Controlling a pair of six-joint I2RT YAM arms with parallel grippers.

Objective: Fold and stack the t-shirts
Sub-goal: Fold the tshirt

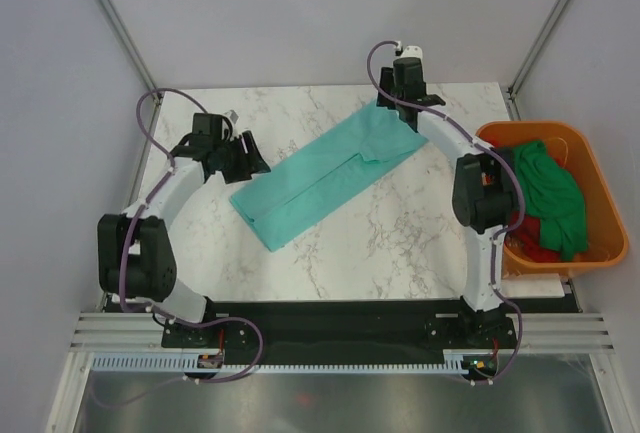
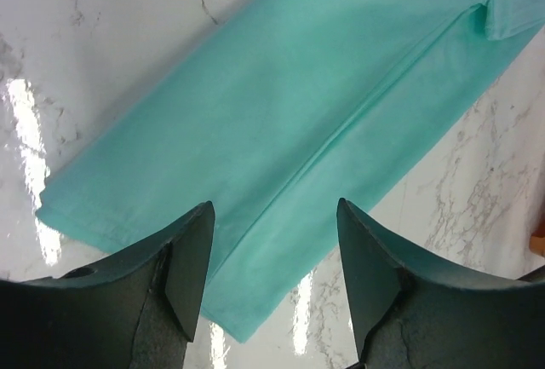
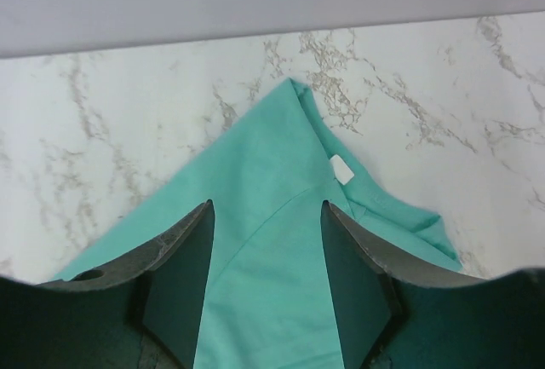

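Marble tbl point(image 1: 400, 243), teal tee point(image 1: 320, 178), orange tub point(image 1: 560, 265) w/ green tee point(image 1: 555, 188), red tee point(image 1: 533, 250), jaws released

Bright, sharp pics w/ glare on table point(image 2: 21, 122).

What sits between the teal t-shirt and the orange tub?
Top view: only bare marble table separates the teal t-shirt from the orange tub, with the right arm arching over that stretch.
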